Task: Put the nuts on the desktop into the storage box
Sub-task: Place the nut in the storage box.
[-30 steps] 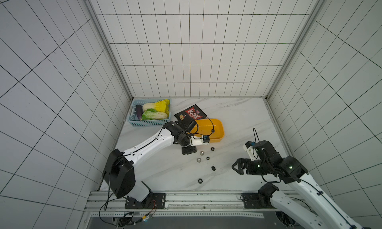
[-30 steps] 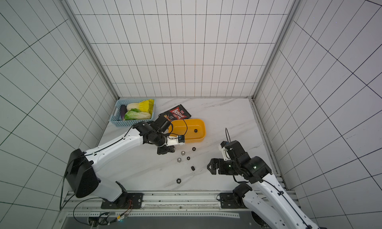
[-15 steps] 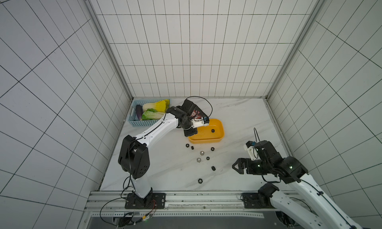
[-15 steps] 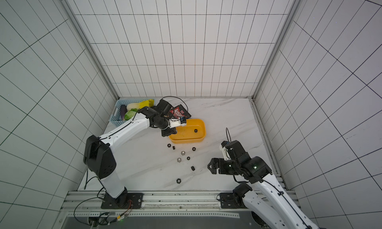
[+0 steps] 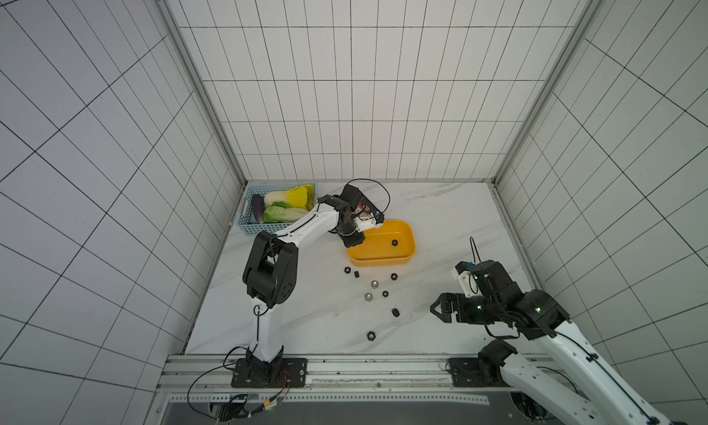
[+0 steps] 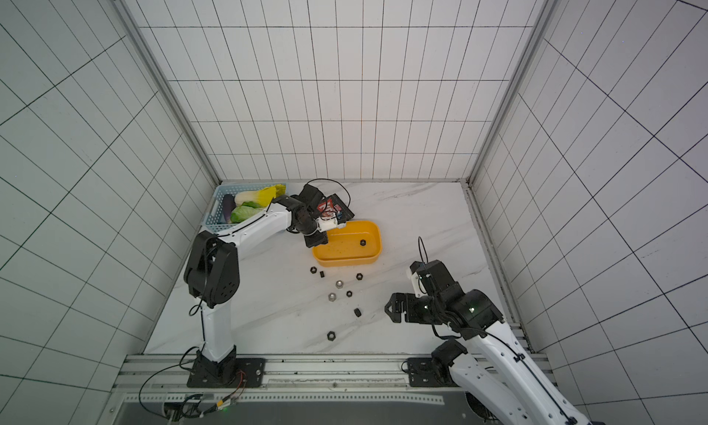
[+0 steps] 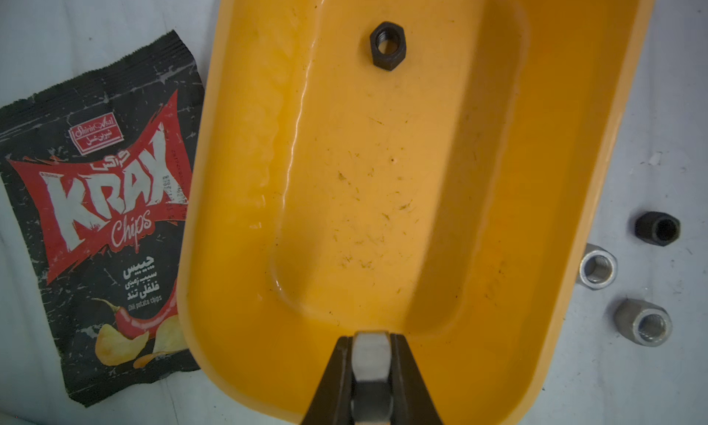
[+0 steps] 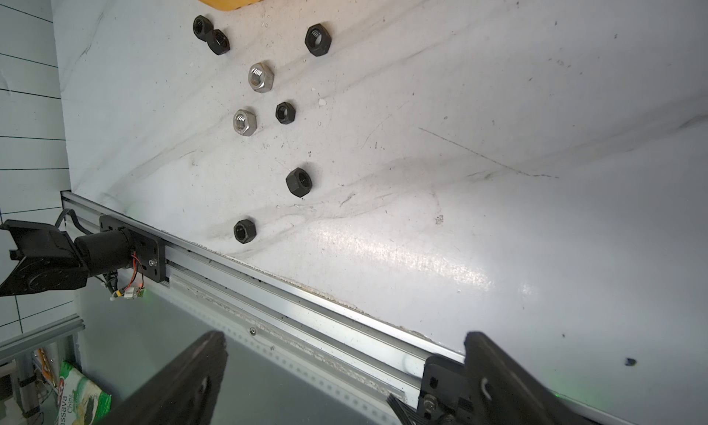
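Left wrist view: left hand (image 7: 371, 338) pinches silver nut (image 7: 371, 361) above storage box (image 7: 237, 143).

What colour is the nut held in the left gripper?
Silver-grey; the nut shows best in the left wrist view.

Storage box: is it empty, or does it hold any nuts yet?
Not empty. One black nut lies on the storage box floor; a silver nut is pinched in the left hand above it.

Both top views look steeply down from high, far off, on the whole desktop (image 5: 440, 212); left wrist sits close above storage box (image 7: 383, 174); right wrist low, oblique, facing nuts (image 8: 260, 76).
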